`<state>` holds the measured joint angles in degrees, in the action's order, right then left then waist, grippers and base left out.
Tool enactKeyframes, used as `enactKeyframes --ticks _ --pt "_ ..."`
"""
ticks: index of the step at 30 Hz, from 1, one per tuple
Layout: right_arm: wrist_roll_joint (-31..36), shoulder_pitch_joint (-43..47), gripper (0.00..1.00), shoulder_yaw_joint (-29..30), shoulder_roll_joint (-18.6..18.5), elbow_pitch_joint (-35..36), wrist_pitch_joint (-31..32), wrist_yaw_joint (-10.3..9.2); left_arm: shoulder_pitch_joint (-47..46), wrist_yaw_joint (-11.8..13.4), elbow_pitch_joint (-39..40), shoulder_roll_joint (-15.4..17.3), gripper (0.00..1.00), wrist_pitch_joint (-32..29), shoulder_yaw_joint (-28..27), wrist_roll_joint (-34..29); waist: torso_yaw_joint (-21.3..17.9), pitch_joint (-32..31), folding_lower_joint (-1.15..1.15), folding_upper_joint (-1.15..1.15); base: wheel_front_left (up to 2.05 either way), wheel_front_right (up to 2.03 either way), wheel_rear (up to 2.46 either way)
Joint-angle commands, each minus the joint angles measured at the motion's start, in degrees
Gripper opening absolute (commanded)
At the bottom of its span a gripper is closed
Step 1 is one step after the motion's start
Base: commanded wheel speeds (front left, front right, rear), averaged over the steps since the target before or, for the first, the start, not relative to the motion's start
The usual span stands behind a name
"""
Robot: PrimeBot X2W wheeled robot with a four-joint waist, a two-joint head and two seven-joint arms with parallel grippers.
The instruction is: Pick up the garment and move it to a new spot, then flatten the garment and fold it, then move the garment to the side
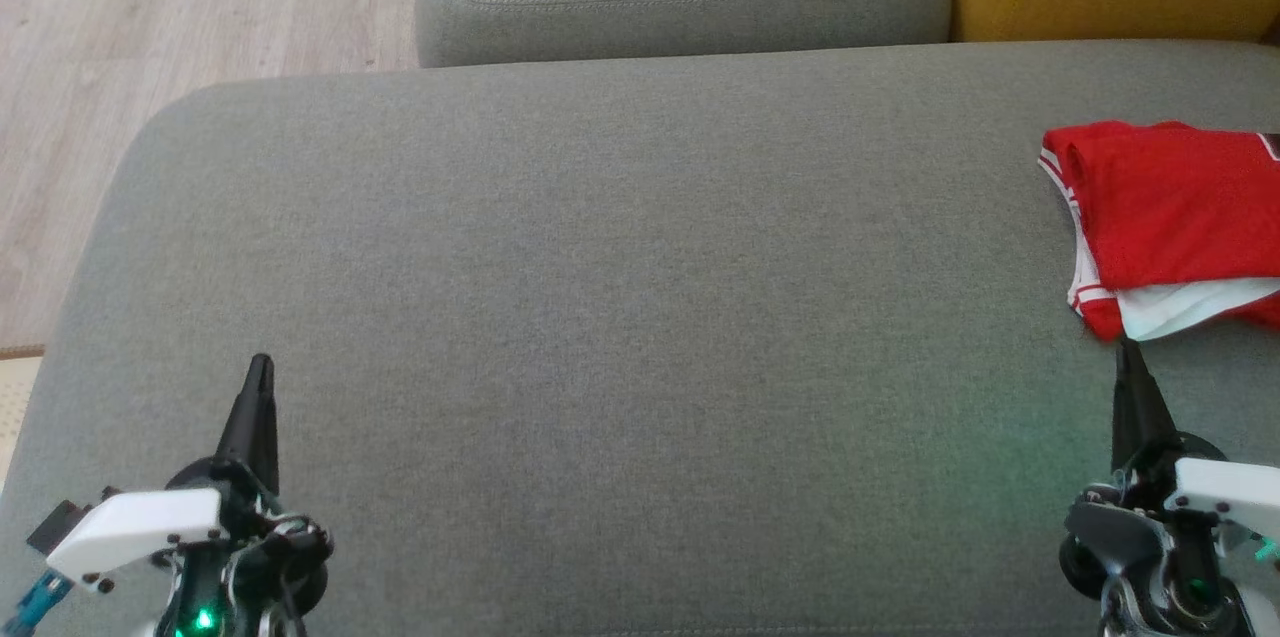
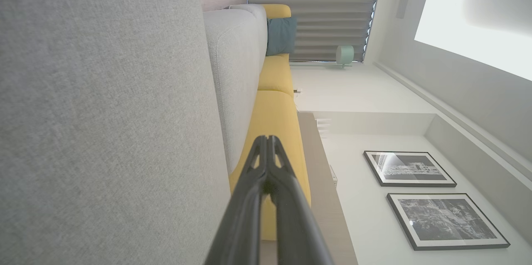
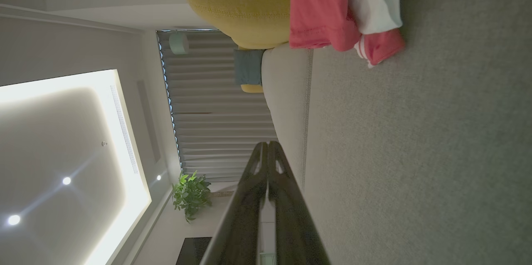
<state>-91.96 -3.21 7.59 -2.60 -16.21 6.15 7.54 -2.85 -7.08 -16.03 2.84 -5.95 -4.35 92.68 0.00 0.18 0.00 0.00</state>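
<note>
red and white folded cloth garment (image 1: 1170, 217) lies at the right edge of the grey fabric sofa cushion (image 1: 600, 317), just ahead of my right claw (image 1: 1128, 349), clenched empty like my left claw (image 1: 261, 363), so i should back off without brushing it.

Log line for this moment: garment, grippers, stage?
garment: folded, far right of seat | left gripper: shut, empty | right gripper: shut, empty, near garment | stage: seemingly moved aside

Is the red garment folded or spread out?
Folded. The red garment lies in a compact stack on the grey seat cushion, with white layers showing at its near edge.
</note>
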Motion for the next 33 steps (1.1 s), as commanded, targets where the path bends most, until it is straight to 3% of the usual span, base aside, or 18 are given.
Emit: enactKeyframes --ticks 1,33 --pt "-0.27 -2.96 0.0 -1.15 -0.38 2.19 0.27 -0.05 -3.31 -0.41 2.0 0.28 0.0 -0.31 -1.89 -0.28 0.0 0.0 0.0 0.0 0.0 0.0 0.0" --pt "-0.22 -2.97 0.0 -1.09 -0.34 2.19 0.32 -0.05 -3.32 -0.41 1.99 0.19 0.0 -0.42 -2.02 -0.39 0.0 0.0 0.0 0.0 0.0 0.0 0.0"
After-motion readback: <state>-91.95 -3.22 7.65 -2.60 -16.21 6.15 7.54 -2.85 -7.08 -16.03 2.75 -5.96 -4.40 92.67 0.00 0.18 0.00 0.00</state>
